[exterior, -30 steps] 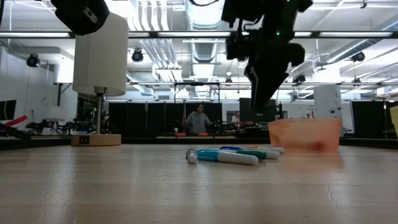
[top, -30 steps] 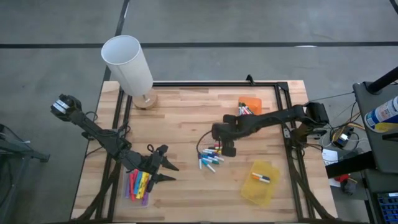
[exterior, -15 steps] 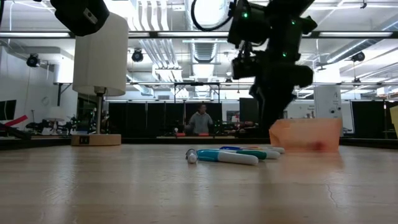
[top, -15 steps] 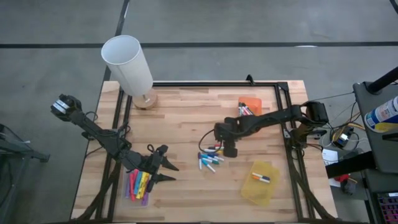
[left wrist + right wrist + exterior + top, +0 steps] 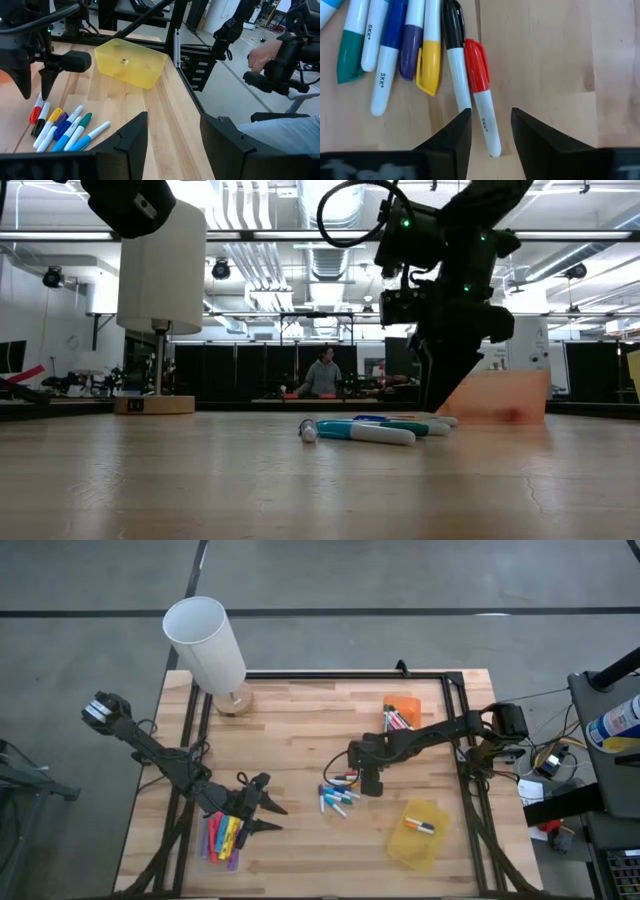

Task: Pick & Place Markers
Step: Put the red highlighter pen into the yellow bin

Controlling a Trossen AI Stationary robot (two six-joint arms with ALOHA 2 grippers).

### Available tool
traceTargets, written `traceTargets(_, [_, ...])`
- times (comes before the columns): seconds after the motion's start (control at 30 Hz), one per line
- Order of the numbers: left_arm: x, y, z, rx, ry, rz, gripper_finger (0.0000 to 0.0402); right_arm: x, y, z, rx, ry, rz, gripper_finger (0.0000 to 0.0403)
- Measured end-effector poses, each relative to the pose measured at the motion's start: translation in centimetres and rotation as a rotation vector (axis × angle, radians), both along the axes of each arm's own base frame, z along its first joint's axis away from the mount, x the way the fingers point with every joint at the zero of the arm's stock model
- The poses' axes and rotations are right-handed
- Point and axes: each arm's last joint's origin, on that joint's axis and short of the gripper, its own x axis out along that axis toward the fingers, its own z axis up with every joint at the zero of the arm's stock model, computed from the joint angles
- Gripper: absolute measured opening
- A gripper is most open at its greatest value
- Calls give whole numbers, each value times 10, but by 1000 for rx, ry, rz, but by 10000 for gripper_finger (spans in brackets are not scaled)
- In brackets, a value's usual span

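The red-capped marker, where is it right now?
The red-capped marker lies on the wooden table mid-table at the loose pile's edge, beside a black-capped marker, directly under the right gripper.

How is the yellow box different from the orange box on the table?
The yellow bin sits near the table's front edge, while the orange bin sits farther back. The yellow bin holds two markers; the orange bin holds several. The yellow bin lies turned at an angle; the orange bin looks smaller. Both are see-through plastic on the right side.
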Motion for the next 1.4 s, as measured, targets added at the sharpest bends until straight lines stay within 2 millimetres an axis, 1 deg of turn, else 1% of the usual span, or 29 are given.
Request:
traceTargets(0.33, [0,0,0,0,0,0,174,-5,0,-10,10,-16,-27,128])
traceTargets(0.63, [0,0,0,-3,-4,0,174,-5,0,-11,19,-16,-47,104])
traceTargets(1.0, [0,0,2,-10,-14,0,174,0,0,-28,46,34,-172,85])
traceTargets(1.13, [0,0,2,-10,-14,0,174,-1,0,-27,59,29,-207,68])
traceTargets(1.27, [0,0,2,-9,-14,0,174,1,1,-21,66,22,-208,38])
traceTargets(1.33, [0,0,2,-7,-15,-1,174,6,1,-17,68,10,-199,24])
traceTargets(1.4, [0,0,2,-7,-15,-1,174,14,2,-11,83,-25,-193,23])
